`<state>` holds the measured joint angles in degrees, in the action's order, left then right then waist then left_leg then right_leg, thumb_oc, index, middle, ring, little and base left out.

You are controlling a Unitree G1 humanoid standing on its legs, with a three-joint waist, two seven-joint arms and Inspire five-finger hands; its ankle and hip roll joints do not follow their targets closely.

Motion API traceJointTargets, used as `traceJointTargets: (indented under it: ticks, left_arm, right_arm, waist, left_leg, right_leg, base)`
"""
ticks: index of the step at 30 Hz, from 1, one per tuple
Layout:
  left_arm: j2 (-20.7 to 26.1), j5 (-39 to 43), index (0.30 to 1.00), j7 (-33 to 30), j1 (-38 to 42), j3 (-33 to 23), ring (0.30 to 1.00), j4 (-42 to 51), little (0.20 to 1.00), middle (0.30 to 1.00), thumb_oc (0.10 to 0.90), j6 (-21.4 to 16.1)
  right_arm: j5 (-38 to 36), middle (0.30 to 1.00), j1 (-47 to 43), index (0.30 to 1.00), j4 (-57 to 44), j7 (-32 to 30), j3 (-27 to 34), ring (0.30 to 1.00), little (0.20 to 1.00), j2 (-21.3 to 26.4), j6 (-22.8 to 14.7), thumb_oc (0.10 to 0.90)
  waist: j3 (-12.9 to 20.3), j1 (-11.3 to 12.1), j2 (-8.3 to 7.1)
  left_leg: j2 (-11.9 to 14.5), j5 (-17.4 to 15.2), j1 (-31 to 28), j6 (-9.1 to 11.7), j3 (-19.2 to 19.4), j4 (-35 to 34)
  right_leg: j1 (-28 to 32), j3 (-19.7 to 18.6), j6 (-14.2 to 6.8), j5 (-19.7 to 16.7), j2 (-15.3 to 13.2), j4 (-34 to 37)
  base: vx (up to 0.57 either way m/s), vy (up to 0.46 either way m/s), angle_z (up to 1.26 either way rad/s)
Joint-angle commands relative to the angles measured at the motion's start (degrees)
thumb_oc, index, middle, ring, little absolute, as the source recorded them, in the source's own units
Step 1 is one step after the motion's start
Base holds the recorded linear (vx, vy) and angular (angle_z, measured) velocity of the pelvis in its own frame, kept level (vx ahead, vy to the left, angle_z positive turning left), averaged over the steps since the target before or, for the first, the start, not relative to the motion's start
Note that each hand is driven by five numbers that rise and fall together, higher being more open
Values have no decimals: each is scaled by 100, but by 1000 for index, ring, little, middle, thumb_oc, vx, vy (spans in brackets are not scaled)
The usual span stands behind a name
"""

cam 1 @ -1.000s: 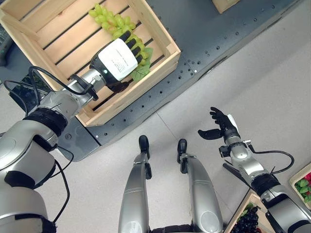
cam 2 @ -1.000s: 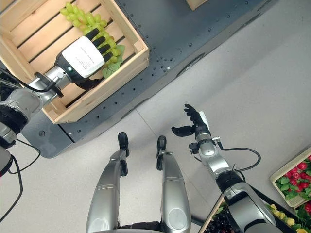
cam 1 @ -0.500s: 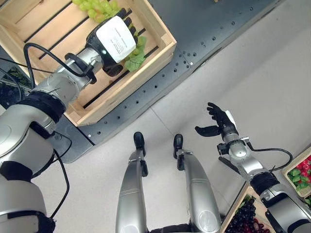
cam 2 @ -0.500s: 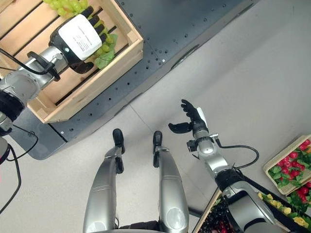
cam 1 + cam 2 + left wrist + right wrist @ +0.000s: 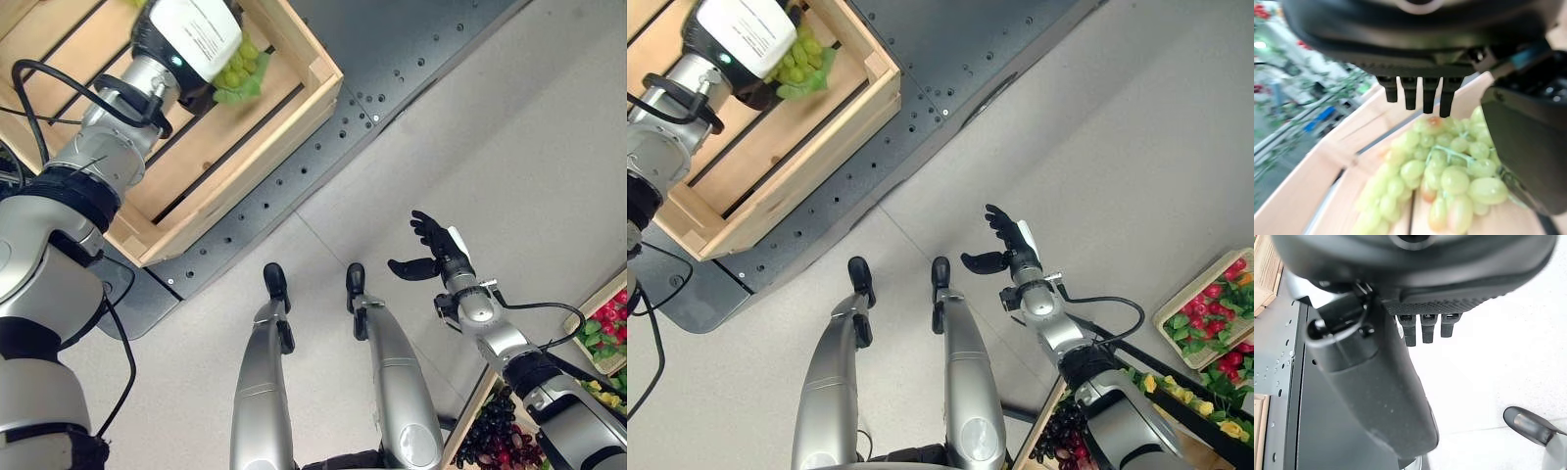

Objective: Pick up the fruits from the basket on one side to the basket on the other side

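Left hand over green grapes inside wooden crate, right hand spread above floor.

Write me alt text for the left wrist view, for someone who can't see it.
Seen from very close, the left robot hand hangs over a bunch of green grapes lying on the slatted bottom of a wooden crate. Its dark fingers point down above the grapes, and the thumb sits beside the bunch. The hand does not grip the grapes.
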<state>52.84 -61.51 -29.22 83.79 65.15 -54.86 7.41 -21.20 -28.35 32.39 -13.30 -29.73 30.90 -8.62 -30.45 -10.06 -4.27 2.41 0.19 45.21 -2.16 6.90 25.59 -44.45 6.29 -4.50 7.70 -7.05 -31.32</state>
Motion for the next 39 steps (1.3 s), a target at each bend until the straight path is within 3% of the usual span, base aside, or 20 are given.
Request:
traceJointTargets:
  ticks: [1,2,3,4,6,7,8,11,13,14,20,27,30,31,32,33,34,35,38,39]
  left_arm:
    - [248,355,900,7,857,-345,900,-153,900,900,800,576]
    - [253,359,900,78,903,-372,900,-174,900,900,800,526]
    - [226,375,900,105,827,-362,900,-195,900,900,800,495]
    - [220,403,900,262,863,-372,900,-257,900,900,800,396]
    - [216,513,900,417,836,-326,900,-336,900,900,800,243]
    - [205,545,900,501,784,-328,900,-383,900,900,800,115]
    - [167,622,900,571,664,-307,900,-416,900,900,800,-86]
    - [133,861,900,703,568,-277,900,-459,900,900,800,-664]
    - [78,1140,389,824,504,-238,389,-467,389,389,460,-1285]
    - [42,1401,300,991,457,-224,300,-447,300,300,400,-1667]
    - [53,1721,300,1082,371,-158,300,-189,300,300,400,-2280]
    - [86,1605,300,413,487,-62,300,-141,300,300,400,-2844]
    - [110,1736,300,142,456,-138,300,-91,300,300,400,-2887]
    - [154,1768,300,47,509,-179,300,-82,300,300,400,-2895]
    - [147,1810,300,12,434,-182,300,-76,300,300,400,-2905]
    - [173,1863,300,-76,408,-226,300,-63,300,300,400,-2903]
    - [211,1918,300,-193,424,-312,300,-44,300,300,400,-2843]
    - [233,2018,300,-276,375,-383,300,-34,300,300,400,-2813]
    - [295,2280,300,-544,146,-675,300,33,300,300,400,-2516]
    - [352,2347,300,-721,7,-859,300,35,300,300,400,-2135]
  right_arm:
    - [-131,900,121,900,-601,48,371,900,900,238,-481,800]
    - [-118,900,43,900,-613,55,404,900,900,247,-485,800]
    - [-120,900,95,900,-604,56,381,900,900,225,-486,800]
    - [-122,900,12,900,-640,35,395,900,900,233,-493,800]
    - [-101,900,2,900,-646,42,398,900,900,231,-496,800]
    - [-86,900,2,900,-650,23,398,900,900,222,-492,800]
    - [-75,900,72,900,-648,4,374,900,900,202,-501,800]
    - [-95,900,65,900,-687,-18,399,900,900,245,-501,800]
    - [-106,900,55,900,-713,-31,429,900,900,273,-506,800]
    - [-102,900,50,900,-737,-40,457,900,900,286,-506,800]
    - [-129,900,18,900,-765,-56,512,900,900,372,-499,800]
    - [-224,900,58,900,-792,68,594,900,900,486,-562,800]
    - [-216,900,78,900,-826,82,594,900,900,483,-540,800]
    - [-220,900,10,900,-840,94,621,900,900,504,-536,800]
    - [-233,900,74,900,-839,107,602,900,900,497,-533,800]
    - [-236,900,79,900,-854,121,611,900,900,502,-530,800]
    - [-230,900,16,900,-881,148,642,900,900,509,-513,800]
    - [-216,900,24,900,-905,172,648,900,900,509,-502,800]
    - [-156,900,75,900,-990,168,670,900,900,457,-478,800]
    - [-115,900,114,900,-1017,183,699,900,900,434,-505,800]
  waist:
    - [66,142,52]
    - [66,125,45]
    - [66,139,54]
    - [66,123,41]
    - [66,115,40]
    - [66,111,40]
    - [66,114,47]
    - [66,96,45]
    - [66,84,48]
    - [66,80,52]
    - [66,100,96]
    - [66,84,110]
    - [66,107,136]
    - [66,105,136]
    - [66,121,146]
    - [66,133,152]
    - [66,138,151]
    - [66,149,159]
    - [66,186,189]
    - [66,215,208]
  left_leg:
    - [13,-796,-589,222,293,70]
    - [-2,-593,-443,189,354,-2]
    - [0,-791,-581,222,295,58]
    - [-18,-589,-434,186,358,-28]
    - [-21,-582,-431,186,369,-46]
    - [-22,-580,-434,186,373,-54]
    - [-12,-780,-561,216,321,13]
    - [-5,-776,-556,215,332,-11]
    - [-10,-766,-540,212,339,-27]
    - [-14,-756,-524,205,340,-40]
    - [-30,-736,-495,179,348,-77]
    - [-18,-767,-661,161,368,-40]
    - [-31,-804,-814,151,360,-12]
    - [-39,-607,-728,116,417,-75]
    - [-36,-811,-889,147,357,-3]
    - [-36,-819,-942,148,357,4]
    - [-38,-628,-906,121,416,-63]
    - [-42,-637,-1002,129,412,-69]
    - [-38,-688,-1240,133,403,-60]
    - [-40,-712,-1385,137,390,-64]
  right_leg:
    - [270,-174,-238,-736,90,658]
    - [123,-162,-193,-923,77,743]
    - [257,-173,-242,-745,92,667]
    - [111,-150,-202,-936,73,769]
    - [99,-149,-210,-948,75,779]
    - [96,-149,-217,-954,74,782]
    - [211,-168,-274,-781,92,696]
    - [194,-172,-288,-797,101,713]
    - [176,-175,-299,-811,104,724]
    - [153,-178,-303,-815,110,716]
    - [96,-186,-314,-826,121,691]
    - [230,-183,-306,-762,123,601]
    - [355,-175,-292,-710,102,544]
    - [264,-156,-237,-885,82,617]
    - [418,-170,-286,-693,90,522]
    - [468,-161,-280,-675,82,507]
    - [428,-130,-225,-836,60,580]
    - [514,-120,-228,-815,47,572]
    - [716,-113,-225,-754,5,534]
    - [843,-110,-230,-721,-22,521]
  base:
    - [-3,31,1]
    - [70,42,1]
    - [-84,5,2]
    - [0,0,0]
    - [-44,3,1]
    - [61,42,0]
    - [60,42,-1]
    - [18,14,0]
    - [0,0,0]
    - [0,0,0]
    - [0,0,0]
    - [0,0,0]
    - [-26,-13,0]
    - [0,0,0]
    - [0,0,0]
    - [4,-14,-4]
    - [-64,-33,-7]
    - [-60,-35,-9]
    - [8,-11,-5]
    - [0,0,0]
